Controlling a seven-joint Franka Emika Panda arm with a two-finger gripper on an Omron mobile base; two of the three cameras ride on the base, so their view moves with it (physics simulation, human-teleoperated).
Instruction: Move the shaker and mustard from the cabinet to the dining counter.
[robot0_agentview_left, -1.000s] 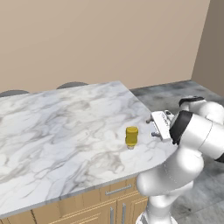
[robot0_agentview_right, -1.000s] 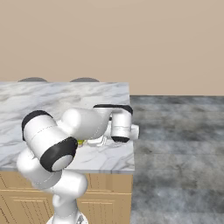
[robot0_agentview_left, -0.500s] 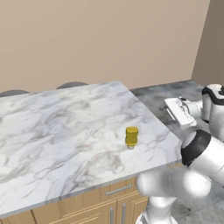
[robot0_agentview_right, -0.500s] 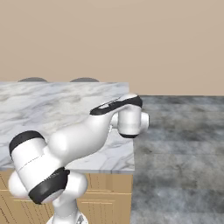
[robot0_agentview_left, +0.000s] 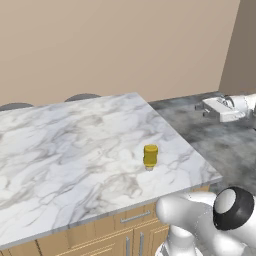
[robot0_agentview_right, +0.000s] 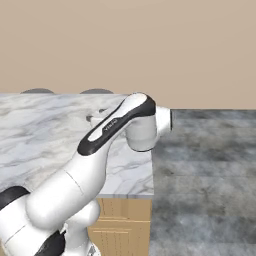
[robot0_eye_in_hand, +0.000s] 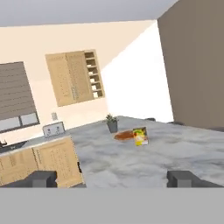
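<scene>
On the dining counter stands the mustard, well apart from the open claw.

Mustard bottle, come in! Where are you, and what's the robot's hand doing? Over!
Gripper open, empty, out past the counter's edge, over the floor. Mustard upright on the dining counter, alone. Nothing in the way.

The dining counter lies wide open across the frame's left and centre; just the mustard stands near its lower-right edge.
</scene>
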